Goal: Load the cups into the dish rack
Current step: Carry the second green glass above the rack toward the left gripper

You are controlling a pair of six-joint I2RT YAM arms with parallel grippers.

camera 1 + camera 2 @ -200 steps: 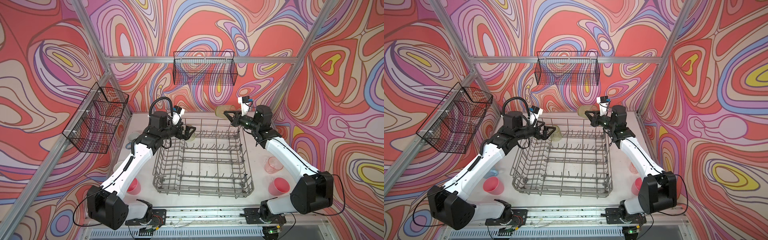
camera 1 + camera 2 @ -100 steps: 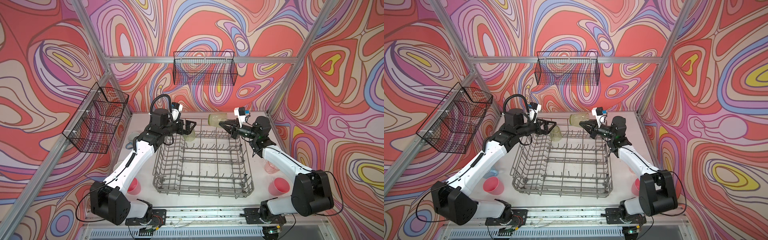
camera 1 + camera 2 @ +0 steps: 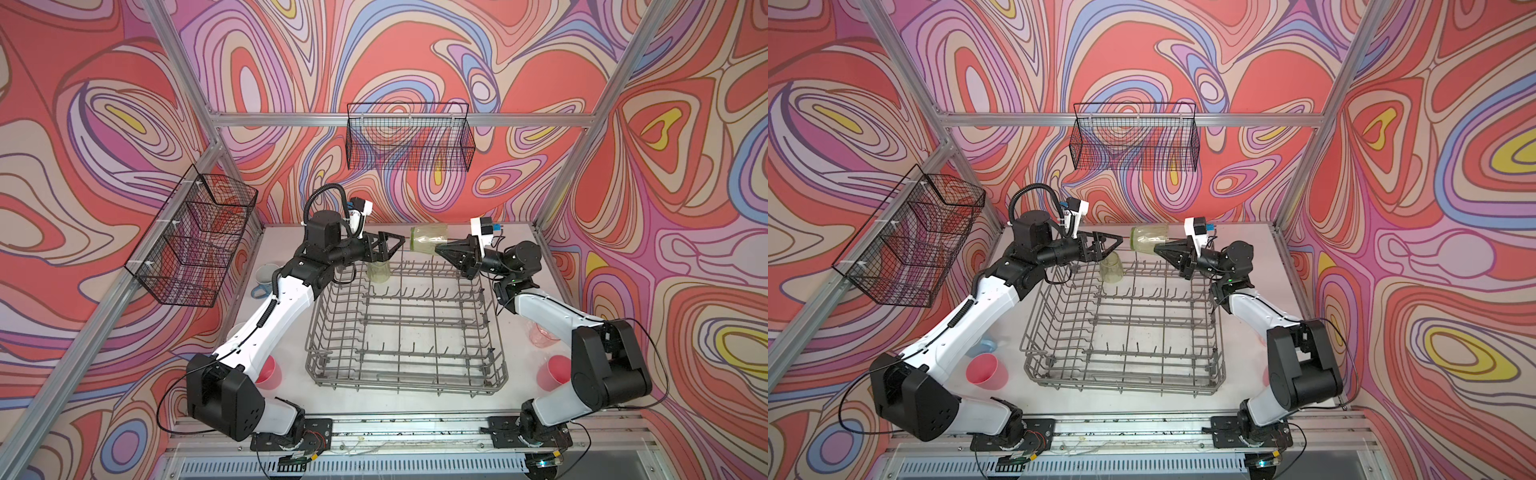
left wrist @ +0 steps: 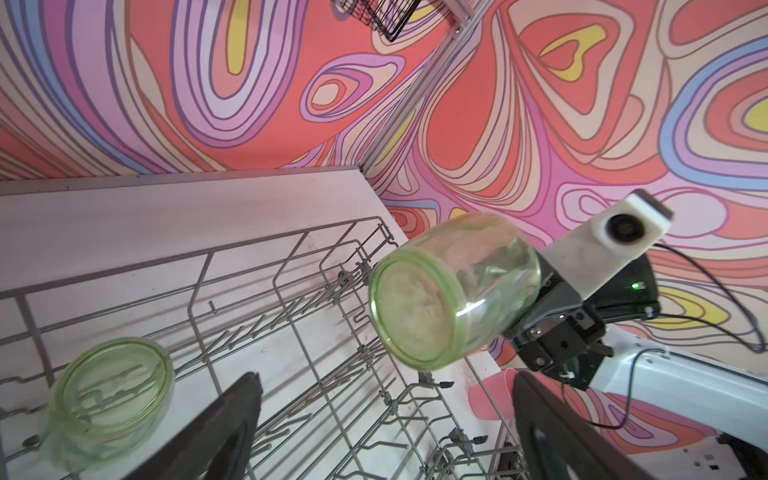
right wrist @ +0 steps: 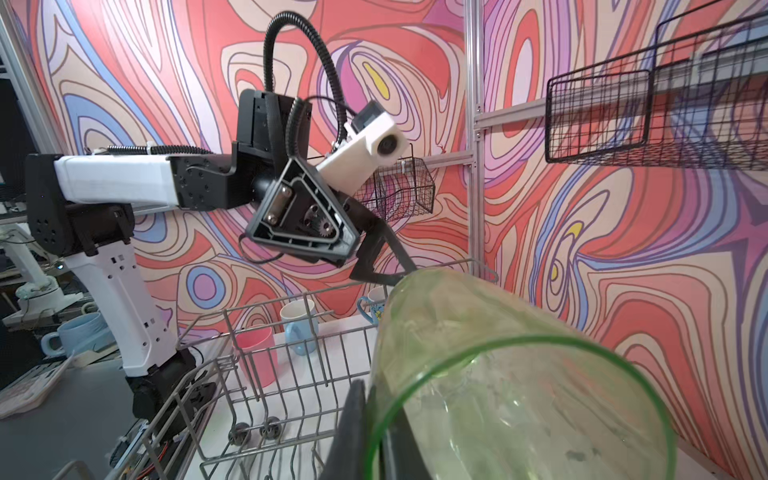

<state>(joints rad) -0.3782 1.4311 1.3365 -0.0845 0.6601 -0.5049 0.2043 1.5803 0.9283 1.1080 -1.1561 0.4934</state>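
Left wrist view: we've racked one translucent yellow-green tumbler (image 4: 110,399); right gripper (image 3: 444,250) pinches its twin (image 4: 453,291), left gripper (image 3: 390,246) gapes; other cups (image 3: 270,374) wait.

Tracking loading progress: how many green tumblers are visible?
2. The right gripper holds one green tumbler sideways above the dish rack's far edge; the other tumbler stands inside near its far left corner. Arms could hide more.

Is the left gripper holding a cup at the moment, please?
No: the left gripper stands open and empty, while the right gripper grips the yellow-green tumbler.
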